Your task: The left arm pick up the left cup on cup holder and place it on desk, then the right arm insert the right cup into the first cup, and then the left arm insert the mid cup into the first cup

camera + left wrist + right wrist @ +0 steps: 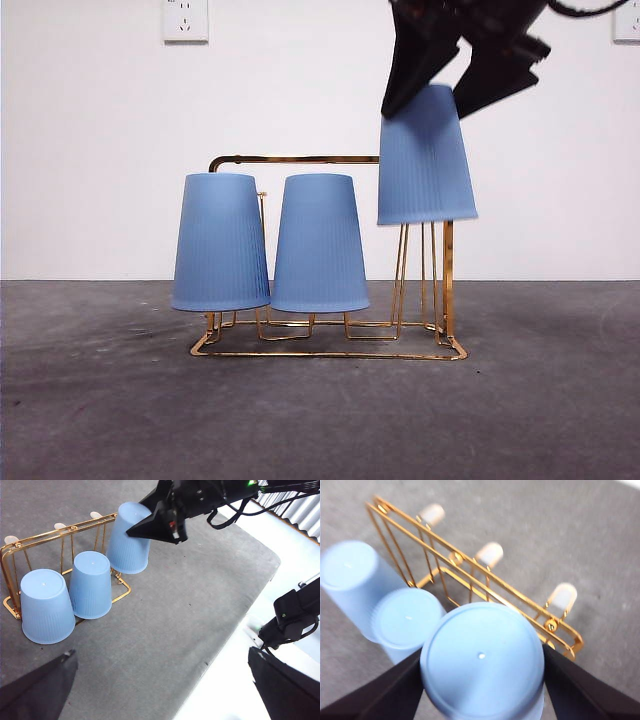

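Observation:
Three blue ribbed cups stand upside down. The left cup [220, 242] and the mid cup [318, 243] sit on pegs of the gold wire cup holder [330, 352] on the dark grey desk [320, 430]. My right gripper [432, 92] is shut on the right cup [425, 165] and holds it tilted, lifted above the holder's right end. The right wrist view shows that cup [482, 660] between the jaws, with the mid cup [405, 620] and the left cup [347, 572] below. My left gripper [160, 695] is open and empty, high above the desk in front of the holder [10, 550].
Several bare white-tipped pegs [562, 596] stand along the holder's back row. A white wall with a socket [185, 18] is behind the desk. The desk's edge [260, 587] shows in the left wrist view, beyond the right arm [210, 495].

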`<state>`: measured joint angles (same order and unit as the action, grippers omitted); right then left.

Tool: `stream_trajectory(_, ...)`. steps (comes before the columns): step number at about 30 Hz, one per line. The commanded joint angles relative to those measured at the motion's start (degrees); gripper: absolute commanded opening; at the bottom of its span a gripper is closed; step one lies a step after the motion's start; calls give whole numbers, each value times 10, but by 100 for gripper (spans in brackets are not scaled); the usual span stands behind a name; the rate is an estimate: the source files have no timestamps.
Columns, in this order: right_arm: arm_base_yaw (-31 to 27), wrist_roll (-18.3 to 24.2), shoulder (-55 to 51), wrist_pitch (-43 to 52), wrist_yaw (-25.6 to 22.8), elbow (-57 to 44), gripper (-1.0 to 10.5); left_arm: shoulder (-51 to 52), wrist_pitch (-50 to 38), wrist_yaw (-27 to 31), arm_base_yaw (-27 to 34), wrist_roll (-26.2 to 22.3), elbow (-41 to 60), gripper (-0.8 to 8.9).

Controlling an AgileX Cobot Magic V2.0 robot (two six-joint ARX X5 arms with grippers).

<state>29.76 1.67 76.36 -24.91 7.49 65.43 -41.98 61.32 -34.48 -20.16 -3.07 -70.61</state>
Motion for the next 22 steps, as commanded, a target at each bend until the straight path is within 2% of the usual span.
stream_trajectory(1,6,-4,-17,8,0,12,292,-3,-4,1,-3,-3,-11,562)
stream_trajectory(9,6,-48,-128,1,17,12,292,-3,-4,1,-3,2,-11,562)
stream_trajectory(13,12,-78,-186,-53,40,12,292,-3,-4,1,-3,8,-11,562)
stream_trajectory(18,57,-97,-219,-125,56,9,292,-3,-4,1,-3,10,-11,562)
stream_trajectory(22,113,-119,-230,-133,53,-6,292,-3,-4,1,-3,11,-11,562)
